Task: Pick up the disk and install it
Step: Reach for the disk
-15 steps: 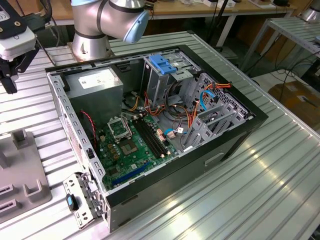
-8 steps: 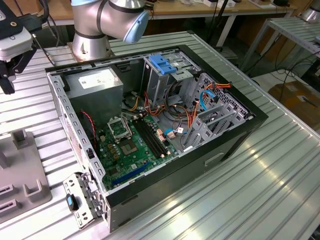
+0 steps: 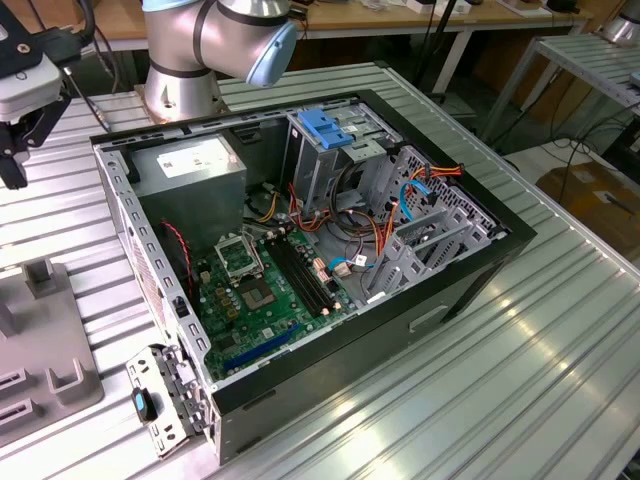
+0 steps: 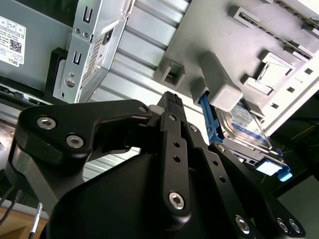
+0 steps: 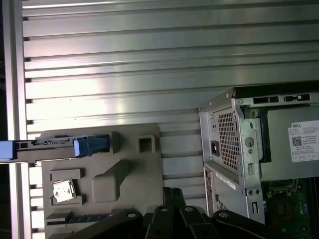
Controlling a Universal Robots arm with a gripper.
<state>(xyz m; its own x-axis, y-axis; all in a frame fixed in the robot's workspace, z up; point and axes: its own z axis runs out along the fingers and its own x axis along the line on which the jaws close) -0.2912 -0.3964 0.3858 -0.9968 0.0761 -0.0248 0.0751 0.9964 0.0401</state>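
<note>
The disk (image 5: pixel 47 144) stands on edge in a slot of the grey fixture plate (image 5: pixel 124 169), its blue carrier rail (image 5: pixel 92 144) at one end. In the second wrist view the disk (image 4: pixel 244 127) shows its silver face, with the blue rail (image 4: pixel 210 122) along its side. My gripper (image 5: pixel 172 191) is shut with nothing between its fingers. It hovers over the fixture plate, a short way from the disk and not touching it. In the second wrist view the gripper (image 4: pixel 172 98) points at the plate beside the disk. In the exterior view the gripper (image 3: pixel 14 168) hangs at the far left, above the table.
The open computer case (image 3: pixel 330 250) lies in the middle of the ribbed metal table (image 3: pixel 520 380), with a tall drive cage topped by a blue bracket (image 3: pixel 325 125). The fixture plate also carries a processor chip (image 5: pixel 62 190) and a memory stick (image 5: pixel 82 218). A metal bracket (image 3: pixel 165 395) sticks out at the case's near corner.
</note>
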